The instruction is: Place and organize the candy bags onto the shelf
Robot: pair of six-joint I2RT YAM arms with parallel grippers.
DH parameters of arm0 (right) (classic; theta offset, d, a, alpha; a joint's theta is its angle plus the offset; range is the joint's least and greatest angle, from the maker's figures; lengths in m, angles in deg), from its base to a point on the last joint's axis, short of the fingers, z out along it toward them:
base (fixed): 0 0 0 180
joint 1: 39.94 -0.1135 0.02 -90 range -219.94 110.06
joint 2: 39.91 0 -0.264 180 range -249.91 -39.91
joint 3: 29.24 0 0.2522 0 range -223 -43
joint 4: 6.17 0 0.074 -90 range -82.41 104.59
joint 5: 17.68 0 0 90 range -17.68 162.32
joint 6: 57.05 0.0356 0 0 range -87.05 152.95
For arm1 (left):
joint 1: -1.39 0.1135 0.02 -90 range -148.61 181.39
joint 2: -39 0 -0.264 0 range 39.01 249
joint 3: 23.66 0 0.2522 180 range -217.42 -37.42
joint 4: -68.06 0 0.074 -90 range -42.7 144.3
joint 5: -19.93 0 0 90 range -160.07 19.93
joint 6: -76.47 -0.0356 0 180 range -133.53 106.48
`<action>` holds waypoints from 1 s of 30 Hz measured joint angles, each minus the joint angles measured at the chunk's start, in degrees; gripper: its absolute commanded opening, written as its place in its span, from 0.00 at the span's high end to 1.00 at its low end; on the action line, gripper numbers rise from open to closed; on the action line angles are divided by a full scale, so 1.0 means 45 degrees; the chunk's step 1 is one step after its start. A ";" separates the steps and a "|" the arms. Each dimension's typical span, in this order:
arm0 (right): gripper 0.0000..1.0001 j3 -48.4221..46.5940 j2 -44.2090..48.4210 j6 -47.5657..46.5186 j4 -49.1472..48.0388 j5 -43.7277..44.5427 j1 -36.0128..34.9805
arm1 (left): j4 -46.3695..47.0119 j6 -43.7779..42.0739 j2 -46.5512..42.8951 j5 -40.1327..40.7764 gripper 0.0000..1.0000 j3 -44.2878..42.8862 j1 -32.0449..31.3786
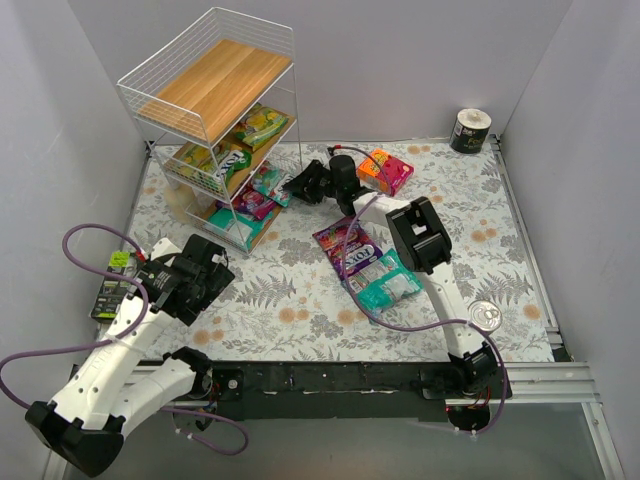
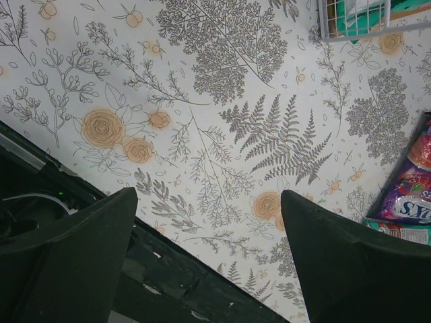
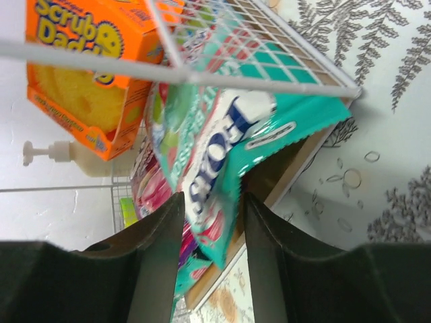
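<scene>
At the far left, shelf (image 1: pixel 215 90): middle and bottom tiers stocked with yellow-green (image 1: pixel 255 125), magenta and teal candy bags, top tier holding none. On the table (image 1: pixel 470 230), two left to shelve: purple bag (image 1: pixel 345 245), teal bag (image 1: pixel 390 285). My right claw (image 3: pixel 212 202) is clamped on a teal-white bag (image 3: pixel 256 128) at the bottom tier, not yet released; my left claw (image 2: pixel 209 256) hangs spread apart, holding nothing.

Table (image 1: pixel 300 300) is covered by a pale cloth printed with grey ferns and orange flowers. A white wire shelf (image 1: pixel 220 85) is stood at the far left corner. A purple candy bag (image 1: pixel 345 245) and a teal candy bag (image 1: pixel 390 283) are laid flat near the centre, touching. An orange box (image 1: pixel 386 170) is seen beyond them. A metal can (image 1: pixel 484 316) is stood near the right front edge, and a pale roll (image 1: pixel 471 130) at the far right corner.
</scene>
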 measured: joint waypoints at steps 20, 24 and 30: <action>0.85 -0.1297 -0.0092 -0.0398 0.0923 -0.0063 -0.0029 | 0.0083 -0.0117 -0.0165 0.0000 0.12 0.0000 0.0000; 0.85 -0.2574 -0.0937 -0.0287 0.1239 -0.0083 -0.0087 | 0.0073 -0.0121 -0.0170 0.0005 0.12 0.0000 0.0000; 0.53 -0.1792 -0.0787 -0.0340 0.1287 0.0253 -0.0146 | 0.0039 -0.0121 -0.0165 0.0044 0.12 0.0000 0.0000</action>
